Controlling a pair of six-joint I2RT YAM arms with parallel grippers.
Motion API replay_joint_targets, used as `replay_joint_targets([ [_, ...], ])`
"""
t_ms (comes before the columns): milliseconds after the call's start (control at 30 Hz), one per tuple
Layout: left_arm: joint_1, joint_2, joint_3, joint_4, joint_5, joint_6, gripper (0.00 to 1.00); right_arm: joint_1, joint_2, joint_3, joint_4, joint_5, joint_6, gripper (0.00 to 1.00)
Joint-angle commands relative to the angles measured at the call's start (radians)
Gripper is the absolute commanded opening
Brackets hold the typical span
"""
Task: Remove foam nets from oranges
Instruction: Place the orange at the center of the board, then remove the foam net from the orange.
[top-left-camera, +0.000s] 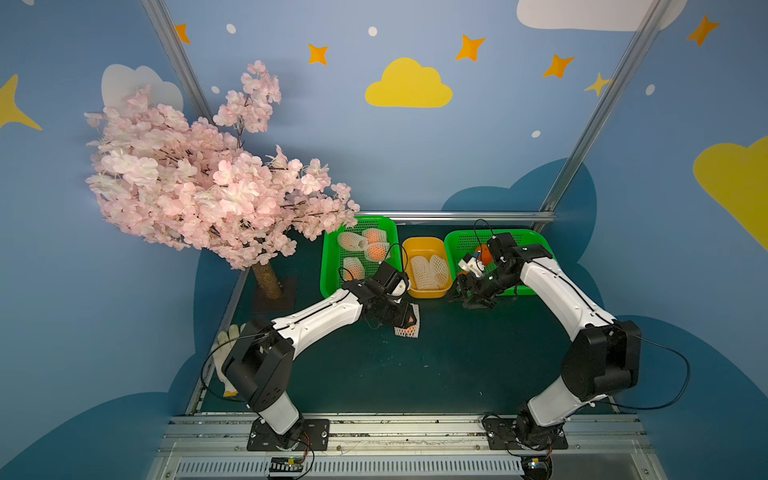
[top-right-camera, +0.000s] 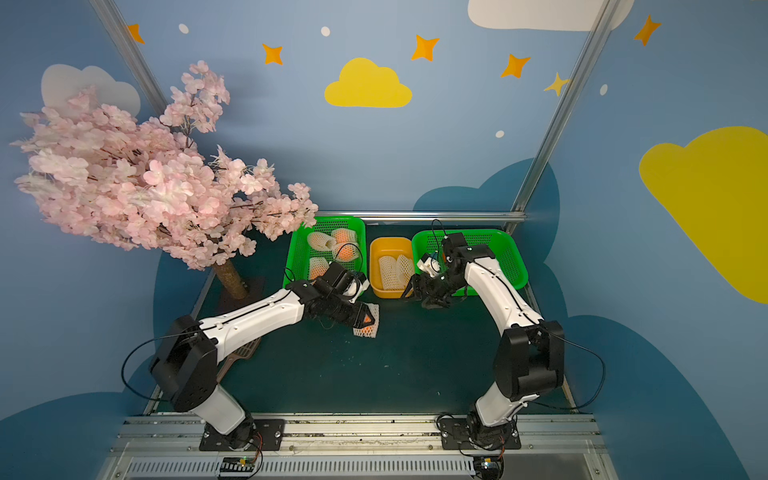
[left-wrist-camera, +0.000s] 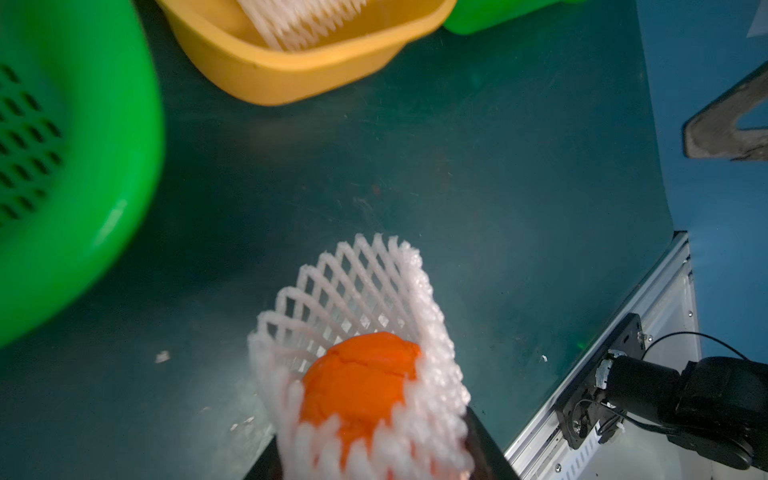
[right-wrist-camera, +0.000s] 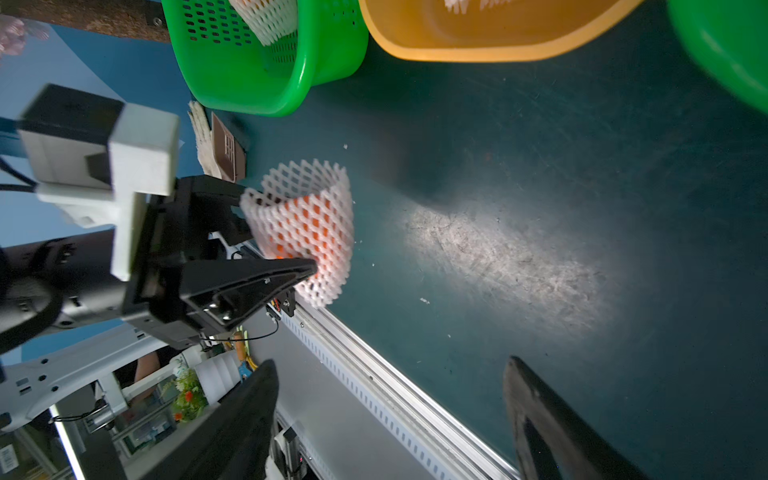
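Observation:
My left gripper (top-left-camera: 409, 322) is shut on an orange (left-wrist-camera: 361, 382) still wrapped in its white foam net (left-wrist-camera: 357, 291), held just above the dark mat in front of the left green basket (top-left-camera: 328, 266). The net's open end sticks out past the fruit, as the right wrist view also shows on the net (right-wrist-camera: 307, 224). That basket holds several more netted oranges (top-left-camera: 376, 249). Empty foam nets (top-left-camera: 430, 270) lie in the yellow tub (top-left-camera: 428, 293). A bare orange (top-left-camera: 482, 252) shows in the right green basket (top-left-camera: 536, 245), partly hidden by my right wrist. My right gripper (top-left-camera: 473, 297) hangs open and empty before that basket.
A pink blossom tree (top-left-camera: 208, 191) overhangs the left side, its trunk (top-left-camera: 266, 278) standing beside the left basket. A white glove (top-left-camera: 226, 349) lies at the mat's left edge. An aluminium rail (top-left-camera: 374, 419) runs along the front.

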Motion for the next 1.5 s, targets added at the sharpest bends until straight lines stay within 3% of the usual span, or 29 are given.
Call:
replay_joint_targets([
  [0, -0.013, 0.05, -0.024, 0.104, 0.076, -0.013, 0.53, 0.018, 0.0, -0.026, 0.021, -0.033, 0.021, 0.84],
  [200, -0.015, 0.143, -0.03, 0.139, 0.135, -0.037, 0.56, 0.032, 0.03, -0.069, 0.041, -0.046, 0.036, 0.84],
  [300, -0.015, 0.164, -0.036, 0.16, 0.17, -0.051, 0.63, 0.041, 0.043, -0.086, 0.059, -0.058, 0.044, 0.84],
  [400, -0.009, 0.158, -0.062, 0.191, 0.197, -0.068, 0.77, 0.047, 0.064, -0.104, 0.07, -0.067, 0.053, 0.84],
  [533, 0.009, 0.121, -0.121, 0.256, 0.239, -0.094, 0.85, 0.049, 0.085, -0.133, 0.098, -0.102, 0.071, 0.84],
  [867, 0.089, -0.019, -0.246, 0.386, 0.28, -0.151, 0.87, 0.059, 0.137, -0.168, 0.165, -0.172, 0.105, 0.83],
  [1467, 0.134, -0.308, -0.341, 0.399, 0.261, -0.016, 0.87, 0.121, 0.295, -0.152, 0.236, -0.177, 0.159, 0.76],
])
